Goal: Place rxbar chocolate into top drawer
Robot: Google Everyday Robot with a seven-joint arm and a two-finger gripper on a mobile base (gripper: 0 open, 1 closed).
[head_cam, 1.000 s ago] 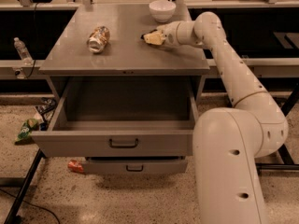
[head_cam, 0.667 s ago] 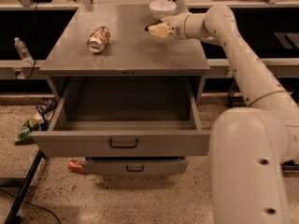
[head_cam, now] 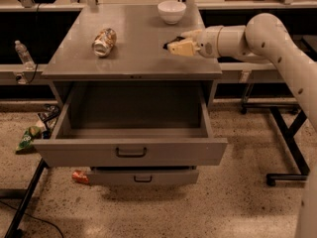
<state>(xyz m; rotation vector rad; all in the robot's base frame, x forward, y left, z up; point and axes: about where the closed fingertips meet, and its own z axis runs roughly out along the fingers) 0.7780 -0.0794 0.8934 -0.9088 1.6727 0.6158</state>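
Observation:
The rxbar chocolate (head_cam: 169, 42) is a small dark bar showing at the tips of my gripper (head_cam: 173, 45). The gripper is shut on it and holds it just over the right part of the grey table top (head_cam: 133, 58), behind the drawer's right end. The bar's lettering is hidden by the cream fingers (head_cam: 183, 47). The top drawer (head_cam: 131, 151) stands pulled out below the table's front edge, wide and deep, with a dark bar handle on its front, and its inside shows nothing in it. My white arm reaches in from the right.
A crumpled orange-and-silver can (head_cam: 104, 41) lies on the table's left part. A white bowl (head_cam: 172, 11) stands at the back. A smaller lower drawer (head_cam: 143, 176) is slightly open. A bottle (head_cam: 24, 55) and litter (head_cam: 29, 137) lie at the left, and a dark frame (head_cam: 285, 143) at the right.
The gripper with the dark bar has moved a little to the right and toward the table's front edge. The can, bowl and drawer have stayed put.

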